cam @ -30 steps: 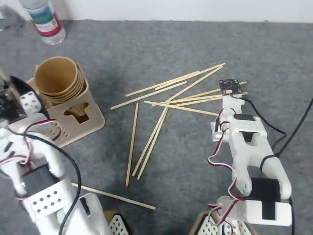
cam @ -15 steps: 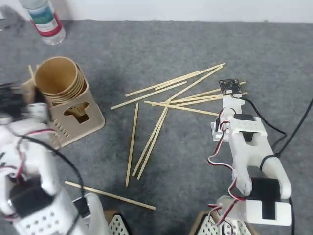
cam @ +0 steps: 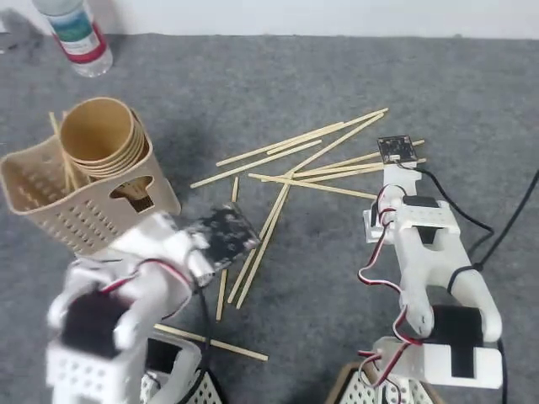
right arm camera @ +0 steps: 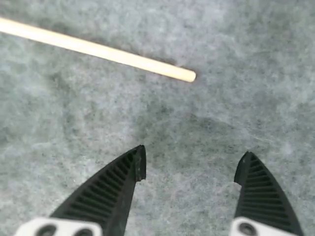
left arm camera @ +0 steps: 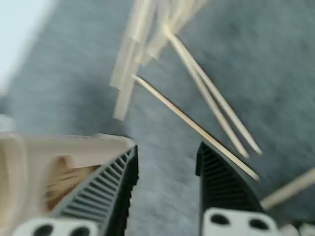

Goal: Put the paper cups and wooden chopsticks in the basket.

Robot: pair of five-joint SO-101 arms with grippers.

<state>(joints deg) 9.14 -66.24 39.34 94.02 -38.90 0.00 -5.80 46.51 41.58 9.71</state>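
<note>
A beige basket stands at the left with a stack of paper cups in its far compartment and thin chopsticks leaning in the near one. Several wooden chopsticks lie scattered on the grey mat in the middle. My left gripper is open and empty, hovering just right of the basket above loose chopsticks. My right gripper is open over bare mat, near the tip of one chopstick. The right arm rests at the pile's right end.
A plastic bottle stands at the back left. One chopstick lies apart near the front, beside the left arm's base. The mat continues behind the pile.
The left arm has swung from over the basket rightward toward the scattered chopsticks, uncovering the basket with chopsticks in it. The right arm has kept still.
</note>
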